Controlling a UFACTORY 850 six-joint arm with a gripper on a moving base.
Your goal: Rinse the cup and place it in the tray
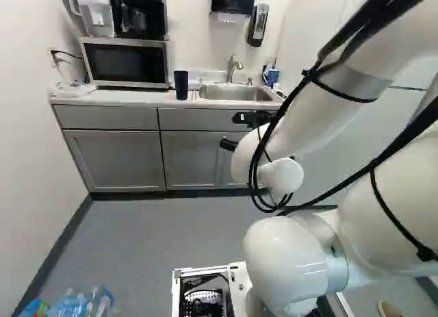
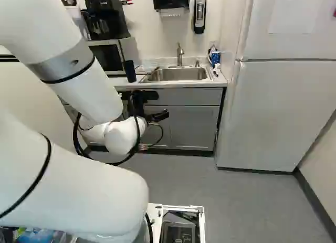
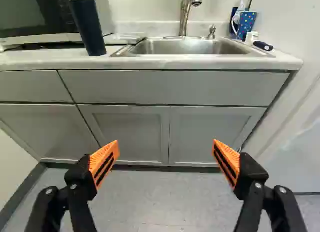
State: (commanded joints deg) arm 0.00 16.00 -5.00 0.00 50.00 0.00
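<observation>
Dark blue cup (image 1: 181,85), left base view: upright on the worktop (image 1: 123,96), just beside the sink (image 1: 236,92), near the microwave (image 1: 128,62). Right base view: my end effector (image 2: 157,116) faces the grey cabinet (image 2: 191,128). Wrist view: my orange pads (image 3: 105,162) stand spread wide; cup ahead, beyond them.

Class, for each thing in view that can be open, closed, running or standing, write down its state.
Black gripper with orange pads: open, empty
Tall dark blue cup: upright on the white counter
Silver metal faucet: no water visible
Grey cabinet doors: closed
Silver-and-black microwave: closed
White fridge: closed
</observation>
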